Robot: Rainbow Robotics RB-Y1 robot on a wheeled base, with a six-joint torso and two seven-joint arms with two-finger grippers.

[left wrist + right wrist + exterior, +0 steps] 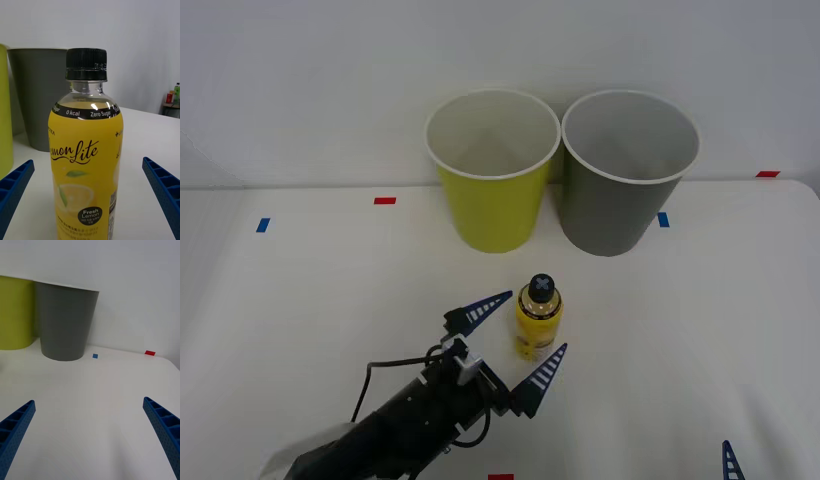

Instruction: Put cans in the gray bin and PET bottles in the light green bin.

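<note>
Approach to the first grasp. The PET bottle (539,317), yellow-labelled with a dark cap, stands upright on the white desk (700,300), in front of the two bins and well apart from them. The left hand (514,350) is spread wide with one blue finger on either side of the bottle; neither finger appears to touch it, though the front view leaves the far finger's gap hard to judge. The next move calls for the fingers to close on the body, then a lift over the white rim of the light green bin (492,170), which stands just beside the gray bin (628,170). The right hand (88,431) hovers low over bare desk on the robot's right, likewise spread and holding nothing. The bottle's base is cut off in the left wrist view, and the bottoms of both bins' interiors are hidden. No can is visible on the desk.
</note>
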